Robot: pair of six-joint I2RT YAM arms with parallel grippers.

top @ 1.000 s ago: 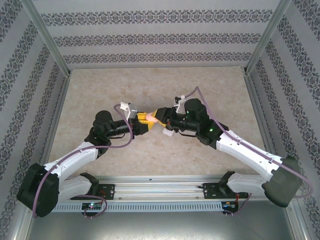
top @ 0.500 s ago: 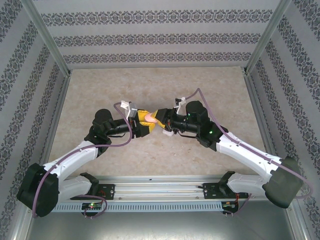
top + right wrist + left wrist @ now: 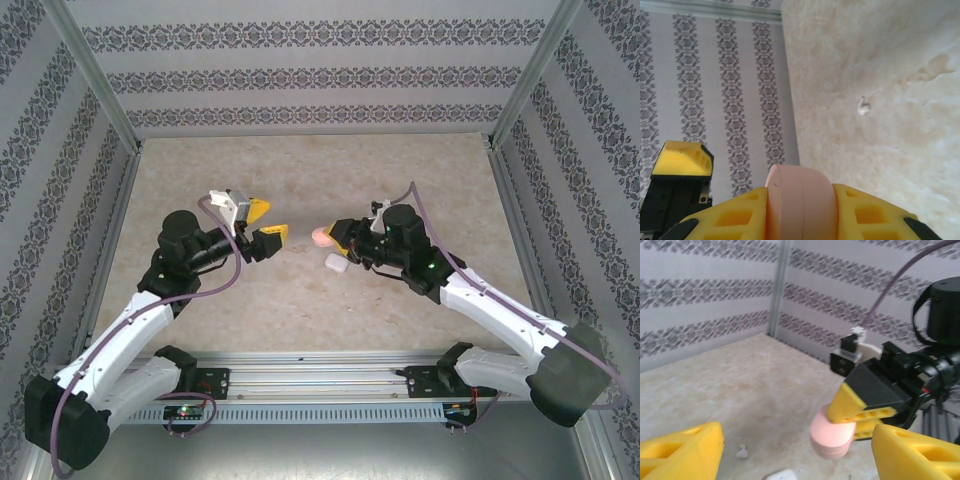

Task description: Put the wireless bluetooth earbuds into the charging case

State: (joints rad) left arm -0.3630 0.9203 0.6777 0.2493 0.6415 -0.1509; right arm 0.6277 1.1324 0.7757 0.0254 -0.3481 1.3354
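The charging case that matters now is the pink case. It is round and flat like a thick pebble, with a thin seam around its edge, and the two halves sit together, so it looks closed. I count two cases: this pink one and one white case. I can find only one earbud, a very small whitish nub with a short stem.

The right gripper is clenched on the pink case. In its wrist view the case stands on its edge between the two yellow fingers and touches both, and it is lifted off the table. The white case lies on the table just beside these jaws, on the side towards the arm bases, and they do not touch it.

The left gripper is released, its jaws are wide apart and nothing is between them. It faces the right gripper across a clear gap. The earbud lies on the table in front of the left jaws, lower than the pink case, apart from both grippers and outside both cases.
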